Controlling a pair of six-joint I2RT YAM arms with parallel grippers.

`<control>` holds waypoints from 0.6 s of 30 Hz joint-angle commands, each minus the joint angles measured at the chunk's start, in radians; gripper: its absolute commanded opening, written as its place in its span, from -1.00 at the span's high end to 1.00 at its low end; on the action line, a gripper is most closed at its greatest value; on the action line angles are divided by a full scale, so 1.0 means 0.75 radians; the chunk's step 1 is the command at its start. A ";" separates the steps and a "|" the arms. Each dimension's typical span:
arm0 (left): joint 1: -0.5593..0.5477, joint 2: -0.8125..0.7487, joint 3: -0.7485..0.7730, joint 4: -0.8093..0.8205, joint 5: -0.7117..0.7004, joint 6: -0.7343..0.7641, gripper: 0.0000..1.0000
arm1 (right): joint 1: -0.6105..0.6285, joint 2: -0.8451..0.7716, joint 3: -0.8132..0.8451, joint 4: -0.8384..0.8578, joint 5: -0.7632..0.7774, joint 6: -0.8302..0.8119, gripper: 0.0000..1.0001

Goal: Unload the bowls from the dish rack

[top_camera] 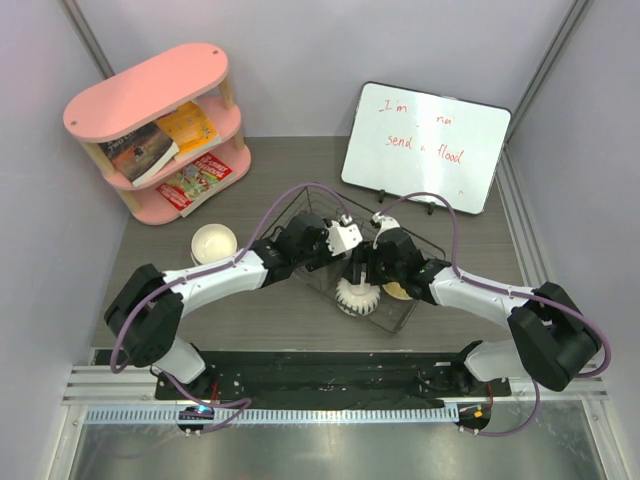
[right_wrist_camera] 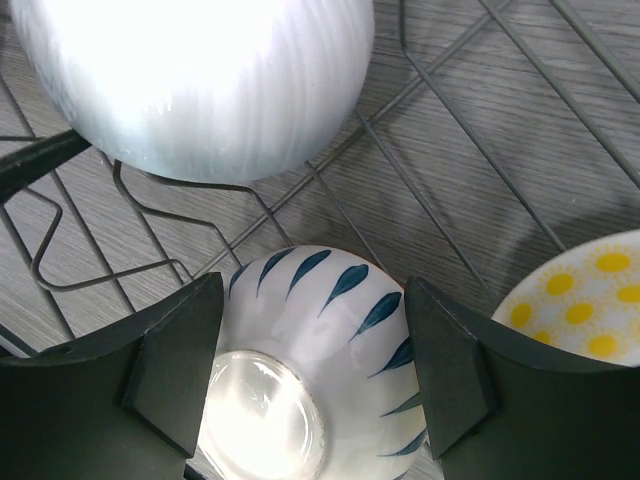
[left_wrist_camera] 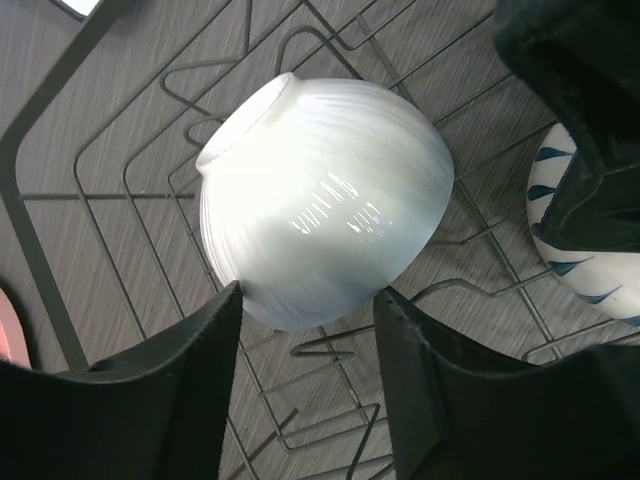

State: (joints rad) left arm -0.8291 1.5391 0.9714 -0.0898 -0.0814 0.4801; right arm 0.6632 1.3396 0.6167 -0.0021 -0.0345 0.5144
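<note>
Toward the table's middle, both hands were down in the dish rack [top_camera: 398, 318]. My left hand [left_wrist_camera: 310, 292] was closed on the white ribbed bowl [left_wrist_camera: 325, 195], and my right hand [right_wrist_camera: 312, 288] was closed on the blue-and-white bowl [right_wrist_camera: 320, 340]. Next, I judged, came opening my right hand to let its bowl go in the rack.

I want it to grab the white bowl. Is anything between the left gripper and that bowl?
Nothing visible. The white ribbed bowl sits between the left gripper fingertips, with only dish rack wires underneath.
</note>
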 commanded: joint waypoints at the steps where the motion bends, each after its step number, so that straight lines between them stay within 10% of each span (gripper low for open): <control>1: 0.005 0.018 0.047 0.193 0.066 -0.029 0.06 | 0.034 0.057 -0.072 -0.314 -0.107 -0.052 -0.45; 11: 0.005 -0.066 -0.019 0.179 0.068 -0.071 0.39 | 0.036 0.049 -0.053 -0.318 -0.107 -0.046 -0.43; 18: 0.007 -0.068 0.003 0.124 -0.002 -0.155 -0.12 | 0.036 -0.084 0.014 -0.451 -0.009 -0.060 -0.47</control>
State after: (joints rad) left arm -0.8249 1.5208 0.9531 -0.0719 -0.0757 0.4194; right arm 0.6643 1.3079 0.6239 -0.0624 -0.0441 0.5056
